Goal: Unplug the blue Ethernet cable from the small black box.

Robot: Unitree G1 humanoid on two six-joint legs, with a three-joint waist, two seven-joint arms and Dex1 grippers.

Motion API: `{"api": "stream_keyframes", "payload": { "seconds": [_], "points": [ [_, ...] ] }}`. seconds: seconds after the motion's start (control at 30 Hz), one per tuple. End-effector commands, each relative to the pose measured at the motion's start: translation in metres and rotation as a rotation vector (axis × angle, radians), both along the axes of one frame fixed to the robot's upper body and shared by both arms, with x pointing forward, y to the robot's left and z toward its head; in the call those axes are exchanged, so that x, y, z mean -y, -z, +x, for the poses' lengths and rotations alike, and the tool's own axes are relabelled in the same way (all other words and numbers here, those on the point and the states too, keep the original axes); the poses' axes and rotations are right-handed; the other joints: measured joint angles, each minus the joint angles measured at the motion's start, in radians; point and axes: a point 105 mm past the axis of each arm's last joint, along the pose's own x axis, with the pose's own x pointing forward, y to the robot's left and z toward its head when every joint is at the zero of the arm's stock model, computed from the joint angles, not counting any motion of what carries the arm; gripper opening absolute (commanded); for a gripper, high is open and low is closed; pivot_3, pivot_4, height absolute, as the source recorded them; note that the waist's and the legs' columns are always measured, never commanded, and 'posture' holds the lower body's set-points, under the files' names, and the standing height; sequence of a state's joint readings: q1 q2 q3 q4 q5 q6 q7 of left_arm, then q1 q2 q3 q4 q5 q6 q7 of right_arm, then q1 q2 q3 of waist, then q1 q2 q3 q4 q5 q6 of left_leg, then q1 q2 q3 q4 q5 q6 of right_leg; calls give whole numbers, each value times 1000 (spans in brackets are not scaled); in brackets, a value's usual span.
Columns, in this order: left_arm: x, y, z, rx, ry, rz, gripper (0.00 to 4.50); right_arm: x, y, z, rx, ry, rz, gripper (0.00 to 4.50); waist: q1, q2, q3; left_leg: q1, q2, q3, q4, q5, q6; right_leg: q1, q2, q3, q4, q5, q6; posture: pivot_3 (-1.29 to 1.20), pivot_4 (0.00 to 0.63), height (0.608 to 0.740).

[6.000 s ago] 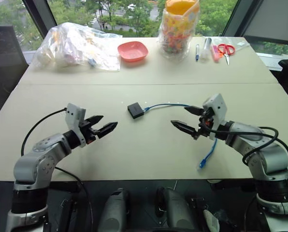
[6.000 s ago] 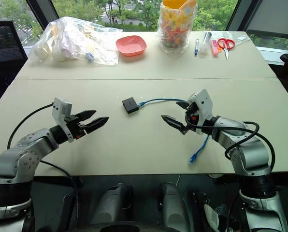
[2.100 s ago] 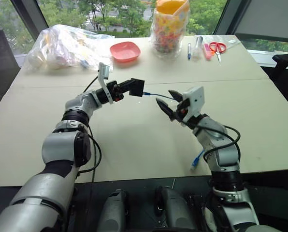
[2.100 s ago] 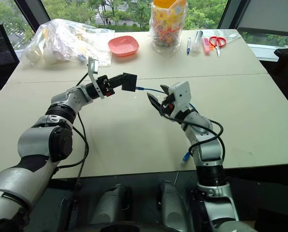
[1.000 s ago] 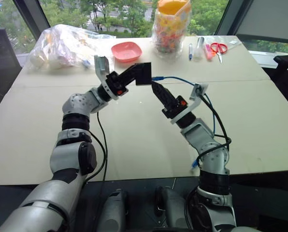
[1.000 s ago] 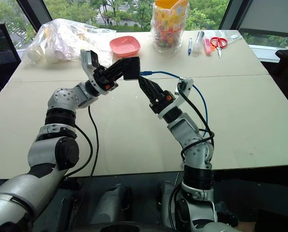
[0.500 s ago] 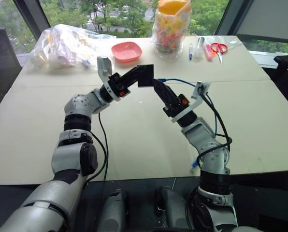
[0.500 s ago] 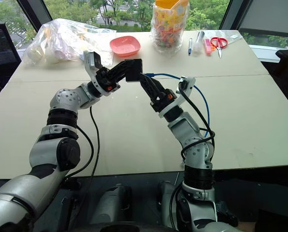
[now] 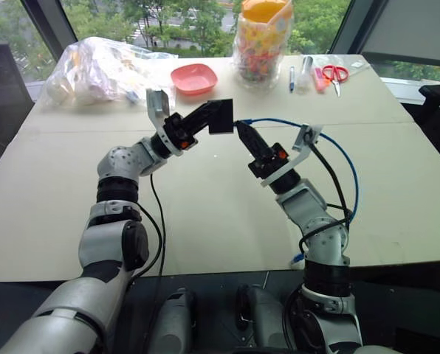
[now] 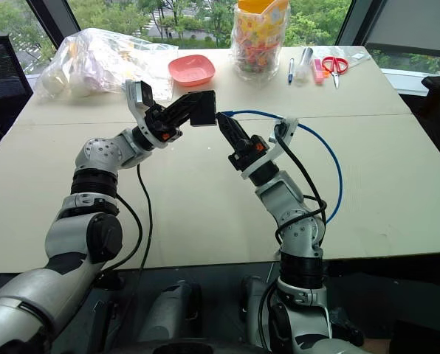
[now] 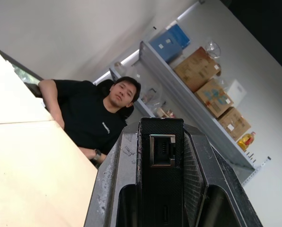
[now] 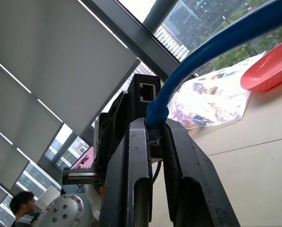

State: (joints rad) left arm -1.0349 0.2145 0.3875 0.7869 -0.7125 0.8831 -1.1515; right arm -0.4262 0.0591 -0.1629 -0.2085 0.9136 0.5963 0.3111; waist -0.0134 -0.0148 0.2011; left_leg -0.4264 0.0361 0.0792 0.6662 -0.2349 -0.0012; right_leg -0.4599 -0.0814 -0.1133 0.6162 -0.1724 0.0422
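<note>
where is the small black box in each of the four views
Left eye: small black box above table centre, in the left claw.
Right eye: same.
Left wrist: low centre, port facing out.
Right wrist: centre.
Shared landmark: blue Ethernet cable.

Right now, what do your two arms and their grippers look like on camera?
Both arms are built of rounded silver-grey metal segments with black joint bands. Each wrist carries a small white camera block with a red spot beside it. The left gripper and right gripper each have two tapered matte-black fingers. A loose black cable hangs along the left arm; thicker black cable loops beside the right forearm.
</note>
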Motion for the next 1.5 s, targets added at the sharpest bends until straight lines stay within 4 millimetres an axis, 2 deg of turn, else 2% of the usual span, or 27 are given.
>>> {"api": "stream_keyframes", "payload": {
  "seconds": [0.03,0.13,0.23,0.27,0.4,0.57,0.73,0.83,0.97,1.03,1.5],
  "points": [
    [-10,-15,0,64,-37,-2,508,7,-8,3,8,23,32,37,0,0,0,0,0,0,0,0,0,0,0,0,0,0,0,0,150,740],
    [-37,-19,3,68,-112,-7,508,44,-15,17,1,144,54,37,-2,0,0,0,0,0,0,0,0,0,0,0,0,0,0,0,150,740],
    [-71,-22,7,70,-220,-2,508,88,-29,29,32,249,2,37,-2,0,0,0,0,0,0,0,0,0,0,0,0,0,0,0,150,740],
    [-77,-23,8,71,-242,-1,508,96,-33,31,41,263,-15,37,-2,0,0,0,0,0,0,0,0,0,0,0,0,0,0,0,150,740],
    [-89,-25,9,80,-296,-5,508,115,-51,39,78,295,-80,37,2,0,0,-1,0,0,0,0,0,0,0,0,0,0,0,0,150,740],
    [-87,-22,11,81,-324,-14,508,123,-68,46,127,311,-137,37,0,0,0,-1,-1,0,-1,0,0,0,0,0,-1,0,0,0,150,740],
    [-76,-19,13,65,-331,-48,508,92,-61,37,141,184,-197,37,1,0,0,-1,0,1,-1,0,0,0,0,0,-1,0,0,0,150,740],
    [-66,-23,14,66,-316,-84,508,68,-47,30,116,119,-187,37,3,0,0,-1,-1,1,-1,0,0,0,-1,0,-1,0,0,0,150,740],
    [-50,-26,17,61,-276,-119,508,34,-23,15,75,19,-161,1647,0,0,0,-1,0,0,-1,0,0,0,0,0,-1,0,0,0,150,740],
    [-44,-24,17,55,-246,-120,508,29,-20,12,64,20,-143,2678,-1,0,0,-1,0,1,-1,0,0,-1,0,0,-1,0,0,0,150,740],
    [-13,-19,3,43,-68,-109,508,13,-25,12,59,23,-42,2678,1,0,0,-1,-1,0,0,0,0,0,0,0,-1,0,0,0,150,740]
  ]
}}
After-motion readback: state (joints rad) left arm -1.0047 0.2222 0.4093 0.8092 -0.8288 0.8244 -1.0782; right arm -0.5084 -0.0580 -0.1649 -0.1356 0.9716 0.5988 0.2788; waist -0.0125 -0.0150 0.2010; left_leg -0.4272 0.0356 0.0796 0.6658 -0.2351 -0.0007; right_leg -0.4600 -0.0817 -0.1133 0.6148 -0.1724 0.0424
